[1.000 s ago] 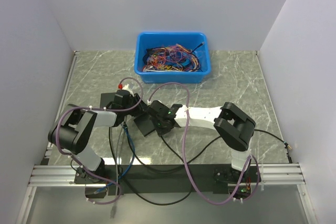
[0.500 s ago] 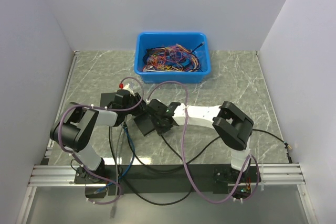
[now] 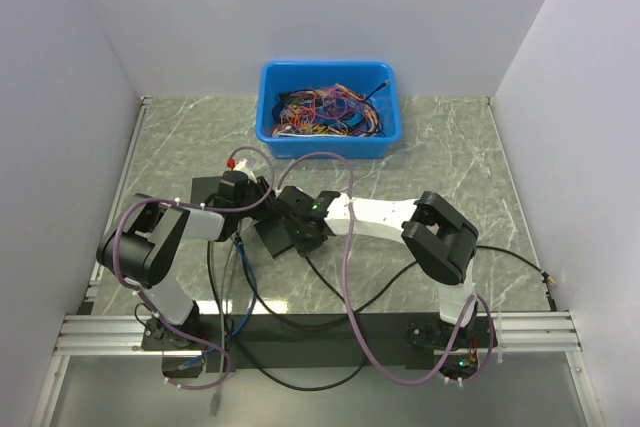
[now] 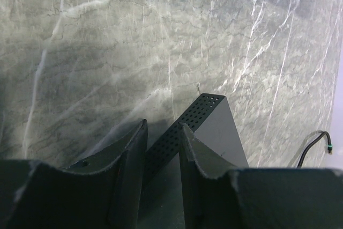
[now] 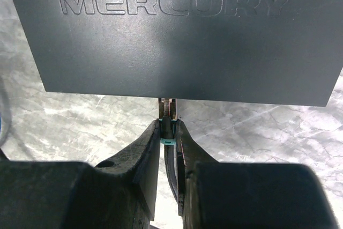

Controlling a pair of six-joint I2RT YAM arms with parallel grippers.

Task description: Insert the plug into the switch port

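Observation:
The switch is a flat dark charcoal box marked MERCURY (image 5: 177, 36), lying between the two arms (image 3: 270, 239). Its port row is on the near edge and hidden from view. My right gripper (image 5: 168, 126) is shut on the plug (image 5: 168, 112), which has a teal boot and a black cable. The plug's clear tip touches the box's near edge; how deep it sits is hidden. My left gripper (image 4: 162, 135) is clamped across the box's perforated side (image 4: 187, 119). In the top view the right gripper (image 3: 297, 227) and the left gripper (image 3: 262, 199) meet at the box.
A plain matte black slab (image 3: 208, 188) lies behind the left gripper. A blue bin (image 3: 328, 107) of coloured wires stands at the back. Black and purple cables loop over the table's near half. A loose cable end (image 3: 545, 274) lies at the right, also in the left wrist view (image 4: 328, 146).
My right arm has shifted a little left and back, bringing the plug closer to the box edge. The left arm and the box have hardly moved.

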